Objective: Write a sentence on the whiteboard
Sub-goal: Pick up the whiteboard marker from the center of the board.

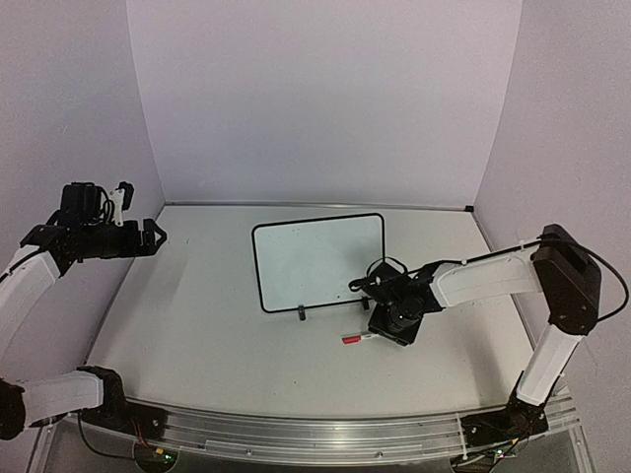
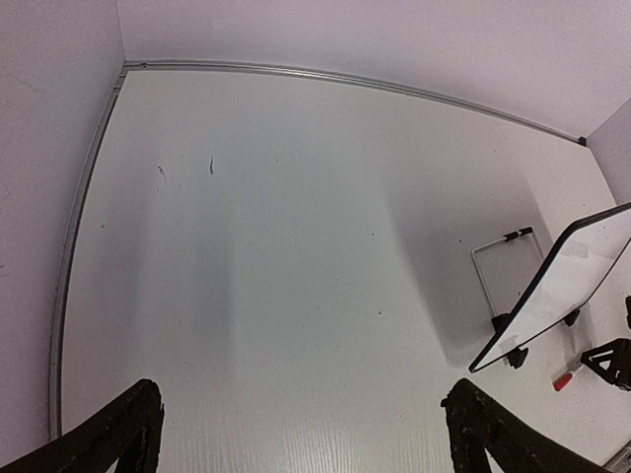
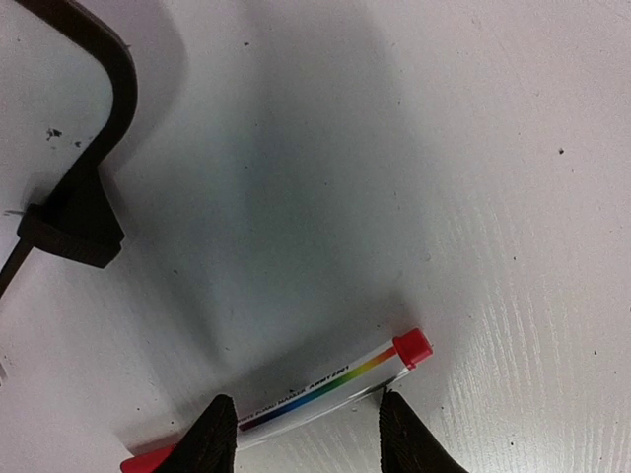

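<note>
White arm links [image 1: 488,279], black joint housings [image 1: 567,281], black, apparently ridged claw fingers [image 3: 212,439], thin black cables [image 1: 625,286].

The table [image 1: 197,325] has a pale, matte white top, with a thin metal strip [image 1: 315,206] along its twelve o'clock edge and a ribbed aluminium rail [image 1: 325,431] along its six o'clock edge. Near the middle the whiteboard [image 1: 315,258] stands tilted on two black feet [image 3: 74,222]. A bent wire stand [image 2: 493,271] lies flat at the board's twelve o'clock side. At the board's five o'clock lies a red-capped marker [image 3: 315,389] with a rainbow-striped barrel. A few small dark specks [image 2: 210,165] dot the top towards ten o'clock.
</note>
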Controlling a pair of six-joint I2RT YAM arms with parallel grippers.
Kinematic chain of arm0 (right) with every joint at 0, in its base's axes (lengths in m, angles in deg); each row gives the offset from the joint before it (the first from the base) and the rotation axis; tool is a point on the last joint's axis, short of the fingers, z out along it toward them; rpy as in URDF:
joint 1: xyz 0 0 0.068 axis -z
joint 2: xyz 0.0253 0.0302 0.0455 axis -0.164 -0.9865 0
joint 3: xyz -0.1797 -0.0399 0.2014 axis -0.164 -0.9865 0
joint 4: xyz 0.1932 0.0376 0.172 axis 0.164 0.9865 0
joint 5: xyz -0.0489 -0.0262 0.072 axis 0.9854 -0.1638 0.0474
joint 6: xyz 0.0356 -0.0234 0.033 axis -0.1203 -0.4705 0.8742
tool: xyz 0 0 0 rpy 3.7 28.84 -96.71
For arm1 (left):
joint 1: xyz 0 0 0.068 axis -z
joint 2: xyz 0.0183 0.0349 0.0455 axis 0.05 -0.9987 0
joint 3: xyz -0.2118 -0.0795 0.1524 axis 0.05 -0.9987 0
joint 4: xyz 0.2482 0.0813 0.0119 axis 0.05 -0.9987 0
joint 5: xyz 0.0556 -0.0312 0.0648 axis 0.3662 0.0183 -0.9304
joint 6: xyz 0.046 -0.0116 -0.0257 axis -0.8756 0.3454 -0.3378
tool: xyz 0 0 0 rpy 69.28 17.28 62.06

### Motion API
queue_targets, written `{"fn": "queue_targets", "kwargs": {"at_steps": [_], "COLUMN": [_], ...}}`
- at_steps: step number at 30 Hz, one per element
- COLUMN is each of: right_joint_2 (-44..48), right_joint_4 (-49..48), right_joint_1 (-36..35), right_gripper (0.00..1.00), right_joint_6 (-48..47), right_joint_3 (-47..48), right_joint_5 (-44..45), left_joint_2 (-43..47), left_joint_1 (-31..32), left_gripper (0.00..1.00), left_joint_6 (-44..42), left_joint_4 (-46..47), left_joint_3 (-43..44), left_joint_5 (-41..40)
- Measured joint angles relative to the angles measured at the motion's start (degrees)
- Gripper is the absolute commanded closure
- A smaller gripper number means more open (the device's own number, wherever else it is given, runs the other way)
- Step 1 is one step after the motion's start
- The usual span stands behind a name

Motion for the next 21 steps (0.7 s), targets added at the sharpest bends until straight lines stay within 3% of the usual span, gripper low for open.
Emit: {"fn": "queue_targets", "kwargs": {"at_steps": [11,21], "right_joint_2": [-2.82,-6.54], "right_joint_4": [-0.17,1.62], "right_joint_1": [0.0,0.0], "right_gripper": [0.58,0.74], "right_joint_6": [-0.4,-3.1], "right_joint_3": [2.81,7.35], "right_joint_5": [1.81,3.85], "left_joint_2": [0.0,0.21], "left_joint_1": [0.0,0.0], "left_gripper": [0.0,0.0], "left_joint_6": [-0.02,-0.02], "left_joint_4": [-0.02,-0.04], "left_joint_3": [0.0,0.0], "left_joint_5": [-0.83,-1.01]}}
